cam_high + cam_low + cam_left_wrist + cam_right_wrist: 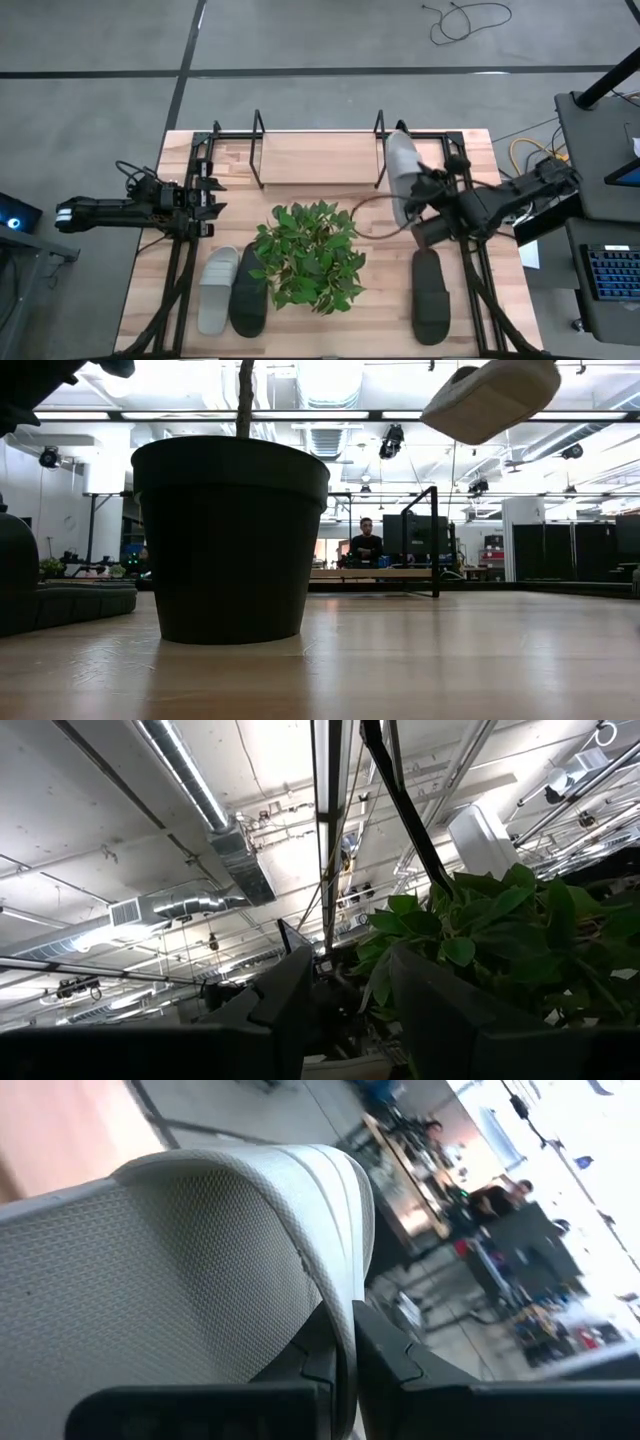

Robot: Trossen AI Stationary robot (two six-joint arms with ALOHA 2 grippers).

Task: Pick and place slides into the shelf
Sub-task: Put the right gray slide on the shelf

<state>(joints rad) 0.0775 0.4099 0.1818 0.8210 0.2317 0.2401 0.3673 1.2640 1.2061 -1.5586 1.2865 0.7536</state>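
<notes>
Because the shelf [318, 150] sits along the far edge of the surface [330, 165], I have the right hand [420, 205] carrying a light grey slide [402, 165] up high beside the shelf's right loop end, well clear of the wood. In the right wrist view its fingers [390, 1355] are pinched shut on the thin edge of the strap, which I judge gives the firmest hold for tipping the slide down between the rods. The left hand [205, 200] waits at the left edge of the surface, fingers partly apart and holding nothing, out of the carrying arm's way. I count four slides: the one in the air, a second grey slide [218, 290] and a black slide [250, 295] lying side by side at front left, and another black slide [431, 297] at front right. One potted plant [310, 255] stands between them. None is in the shelf yet.
</notes>
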